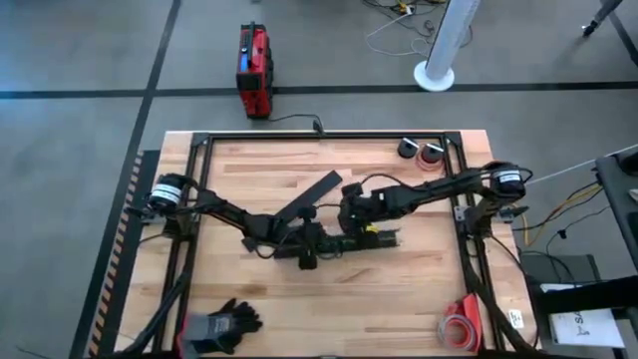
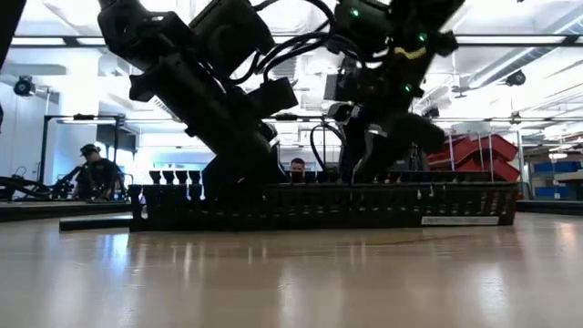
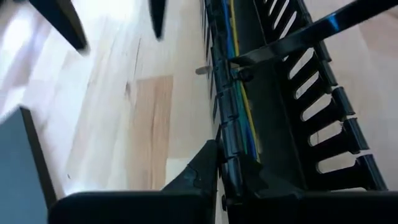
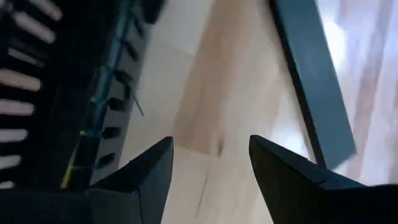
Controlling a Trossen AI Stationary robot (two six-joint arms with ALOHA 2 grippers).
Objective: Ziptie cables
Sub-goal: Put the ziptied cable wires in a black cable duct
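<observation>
Wooden table [image 1: 399,289], two arms meeting mid-table over one slotted strip [image 2: 319,208], cables [image 3: 239,93] inside, right gripper [image 4: 211,158] spread, left gripper [image 3: 217,180] clamped on strip wall.

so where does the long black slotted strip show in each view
high view: long black slotted strip mid-table, under both grippers.
low view: across the middle.
left wrist view: running along the right side.
right wrist view: at left.
Shared landmark: thin coloured cables lying inside it.
</observation>
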